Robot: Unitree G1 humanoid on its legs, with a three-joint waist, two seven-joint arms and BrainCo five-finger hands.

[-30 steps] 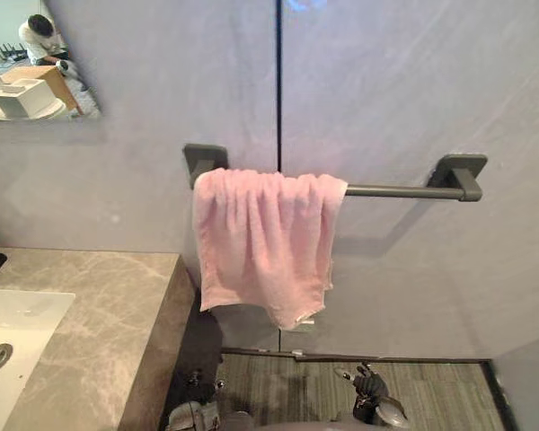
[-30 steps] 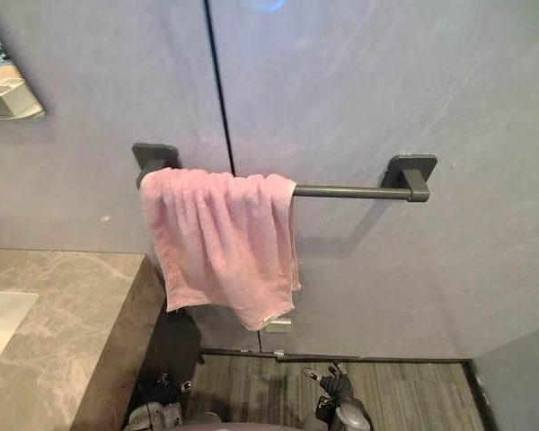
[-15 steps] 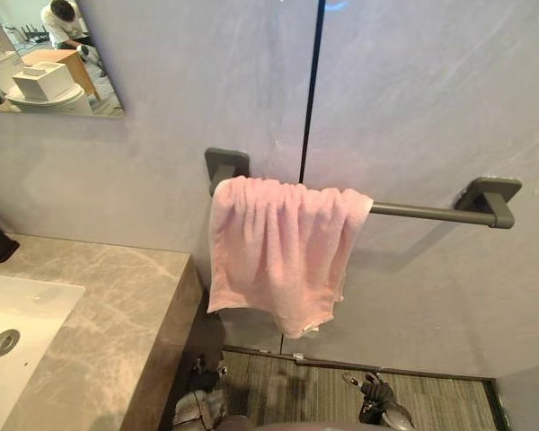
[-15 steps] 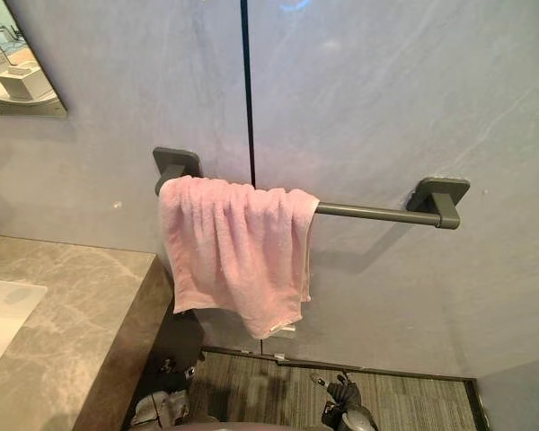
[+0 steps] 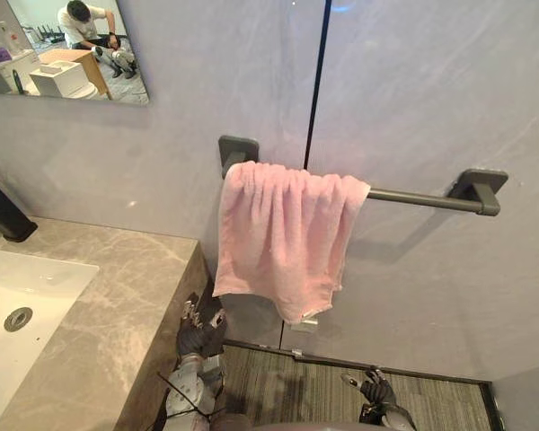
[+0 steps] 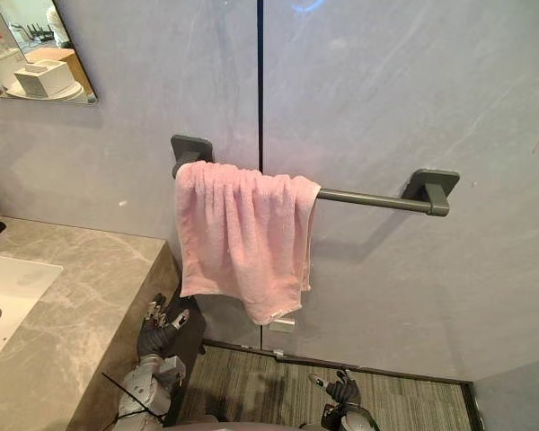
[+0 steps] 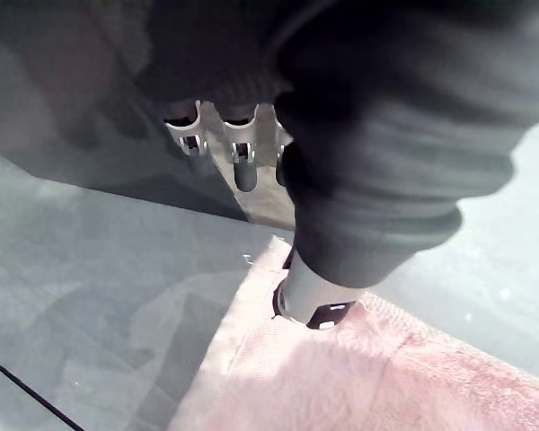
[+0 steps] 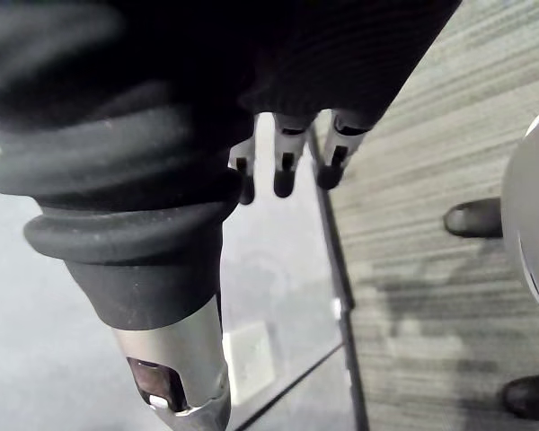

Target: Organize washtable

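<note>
The left hand (image 5: pixel 200 330) is raised beside the end face of the marble tabletop (image 5: pixel 117 296), its fingers (image 7: pixel 242 166) loosely straight and spread, gripping nothing. Close above it, a little to its right, hangs the lower edge of the pink towel (image 5: pixel 283 233). The towel is draped in folds over the left end of a dark rail (image 5: pixel 413 198) on the grey wall. Left of the hand, the tabletop carries a white sink (image 5: pixel 27 287) and a black tap (image 5: pixel 2 211), with a mirror (image 5: pixel 72 54) higher up. The right hand (image 5: pixel 374 389) hangs low over the striped floor (image 5: pixel 287 386), fingers relaxed and apart, empty, with the towel up to its left.
</note>
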